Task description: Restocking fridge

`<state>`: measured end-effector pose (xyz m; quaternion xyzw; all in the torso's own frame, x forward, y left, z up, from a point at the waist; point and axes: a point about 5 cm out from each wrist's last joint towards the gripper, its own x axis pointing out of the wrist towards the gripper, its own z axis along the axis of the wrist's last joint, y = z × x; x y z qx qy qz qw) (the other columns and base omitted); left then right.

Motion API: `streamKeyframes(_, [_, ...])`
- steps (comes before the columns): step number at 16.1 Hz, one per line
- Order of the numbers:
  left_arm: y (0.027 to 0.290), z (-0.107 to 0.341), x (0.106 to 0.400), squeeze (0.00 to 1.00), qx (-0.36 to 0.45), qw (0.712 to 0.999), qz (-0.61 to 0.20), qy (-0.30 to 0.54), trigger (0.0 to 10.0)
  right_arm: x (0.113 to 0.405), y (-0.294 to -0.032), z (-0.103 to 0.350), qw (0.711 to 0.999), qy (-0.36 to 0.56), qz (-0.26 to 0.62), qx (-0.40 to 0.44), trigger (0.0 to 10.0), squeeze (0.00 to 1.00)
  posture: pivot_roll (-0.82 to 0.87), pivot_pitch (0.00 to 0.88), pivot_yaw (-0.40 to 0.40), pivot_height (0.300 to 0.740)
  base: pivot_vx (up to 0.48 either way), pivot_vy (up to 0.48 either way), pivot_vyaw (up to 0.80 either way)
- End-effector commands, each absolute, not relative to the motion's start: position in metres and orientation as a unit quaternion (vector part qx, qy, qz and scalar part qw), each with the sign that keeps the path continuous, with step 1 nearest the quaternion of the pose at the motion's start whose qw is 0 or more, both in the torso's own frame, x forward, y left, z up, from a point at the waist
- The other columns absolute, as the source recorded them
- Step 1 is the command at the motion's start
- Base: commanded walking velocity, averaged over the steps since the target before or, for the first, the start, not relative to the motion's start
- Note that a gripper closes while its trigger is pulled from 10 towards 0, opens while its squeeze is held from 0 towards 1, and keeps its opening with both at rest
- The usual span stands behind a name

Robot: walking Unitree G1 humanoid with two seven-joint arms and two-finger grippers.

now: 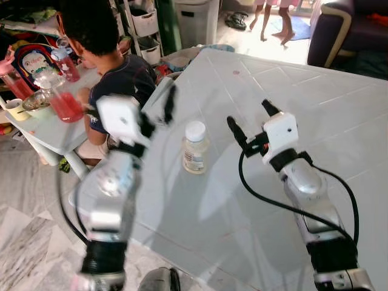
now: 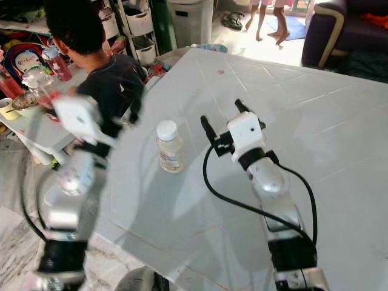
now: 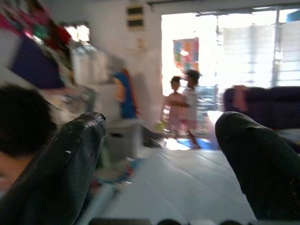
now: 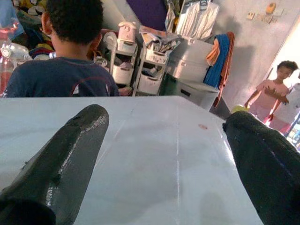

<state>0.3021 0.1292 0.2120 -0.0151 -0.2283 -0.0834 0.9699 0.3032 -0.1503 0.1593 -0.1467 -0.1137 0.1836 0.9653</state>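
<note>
We see a small bottle (image 1: 195, 147) standing on the pale table (image 1: 315, 103), between our left gripper (image 1: 159, 104) and right gripper (image 1: 250, 122). Both grippers are spread wide, holding nothing.

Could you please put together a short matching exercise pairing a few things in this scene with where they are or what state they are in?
Things:
1. bottle
2. right gripper
3. person in a dark shirt
4. sofa

Places or states:
A. seated at a small side table
B. upright on the white table, white cap on
C. far corner, dark
D. jaws open, beside the bottle

Pairs: 1-B, 2-D, 3-A, 4-C
</note>
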Motion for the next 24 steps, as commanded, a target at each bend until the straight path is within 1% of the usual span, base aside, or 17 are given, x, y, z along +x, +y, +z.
streamKeyframes(1, [0.152,0.198,0.307,1.0,-0.001,0.982,-0.025,-0.185,10.0,0.299,-0.149,0.16,0.966,-0.117,0.186,-0.135,10.0,1.0,-0.04,0.035,0.058,0.74,0.0,0.0,0.0])
streamKeyframes(2, [0.168,0.187,0.309,0.04,-0.008,0.988,0.006,-0.155,10.0,0.293,-0.15,0.157,0.968,-0.118,0.179,-0.13,10.0,1.0,-0.04,0.035,0.057,0.74,0.0,0.0,0.0])
streamKeyframes(3, [0.175,0.18,0.31,0.0,0.01,0.991,0.022,-0.135,10.0,0.291,-0.15,0.155,0.971,-0.113,0.173,-0.12,10.0,1.0,-0.04,0.033,0.058,0.74,0.0,0.0,0.0])
streamKeyframes(4, [0.185,0.171,0.31,0.0,0.019,0.993,0.033,-0.115,10.0,0.288,-0.152,0.15,0.976,-0.105,0.157,-0.112,10.0,0.19,-0.05,0.023,0.07,0.74,0.0,0.0,0.0])
streamKeyframes(5, [0.189,0.167,0.309,0.0,0.022,0.994,0.04,-0.104,10.0,0.285,-0.15,0.148,0.976,-0.105,0.156,-0.11,10.0,0.0,-0.05,0.02,0.076,0.74,0.0,0.0,0.0])
streamKeyframes(7, [0.191,0.158,0.308,0.0,0.034,0.995,0.043,-0.086,10.0,0.282,-0.147,0.145,0.981,-0.095,0.147,-0.089,10.0,0.0,-0.05,0.017,0.082,0.74,0.0,0.0,0.0])
streamKeyframes(9, [0.19,0.15,0.306,0.0,0.037,0.996,0.043,-0.07,10.0,0.281,-0.146,0.144,0.981,-0.094,0.146,-0.088,10.0,0.0,-0.05,0.017,0.082,0.74,0.0,0.0,0.0])
streamKeyframes(12, [0.178,0.14,0.303,0.0,0.034,0.998,0.018,-0.055,10.0,0.28,-0.145,0.141,0.981,-0.089,0.144,-0.09,10.0,0.0,-0.05,0.021,0.087,0.74,-0.28,0.0,-0.6])
streamKeyframes(16, [0.177,0.134,0.301,0.0,0.051,0.998,0.009,-0.046,10.0,0.278,-0.149,0.138,0.98,-0.083,0.149,-0.101,10.0,0.0,-0.04,0.023,0.08,0.74,-0.277,0.0,-0.57])
streamKeyframes(17, [0.178,0.131,0.299,0.0,0.053,0.998,0.009,-0.04,10.0,0.276,-0.15,0.135,0.981,-0.071,0.158,-0.093,10.0,0.0,-0.04,0.021,0.082,0.74,-0.274,0.0,0.0])
streamKeyframes(19, [0.179,0.122,0.292,0.0,0.062,0.998,0.001,-0.024,10.0,0.267,-0.154,0.133,0.972,-0.07,0.191,-0.115,10.0,0.0,-0.04,0.008,0.098,0.74,-0.279,0.0,0.0])
streamKeyframes(20, [0.18,0.117,0.289,0.0,0.067,0.998,-0.004,-0.014,10.0,0.263,-0.158,0.131,0.972,-0.062,0.196,-0.111,10.0,0.0,-0.06,0.002,0.119,0.74,-0.277,0.0,0.0])
streamKeyframes(22, [0.18,0.105,0.281,0.0,0.077,0.997,-0.022,0.006,10.0,0.252,-0.17,0.127,0.98,-0.038,0.169,-0.092,10.0,0.0,-0.08,0.0,0.142,0.74,-0.272,0.0,0.0])
streamKeyframes(23, [0.174,0.099,0.275,0.0,0.087,0.995,-0.045,0.007,10.0,0.242,-0.176,0.124,0.981,-0.03,0.157,-0.107,10.0,0.0,-0.09,0.0,0.148,0.74,0.0,0.0,0.0])
streamKeyframes(24, [0.171,0.095,0.271,0.0,0.094,0.994,-0.059,0.005,10.0,0.239,-0.176,0.123,0.986,-0.037,0.134,-0.09,10.0,0.0,-0.1,0.0,0.148,0.74,0.0,0.0,0.0])
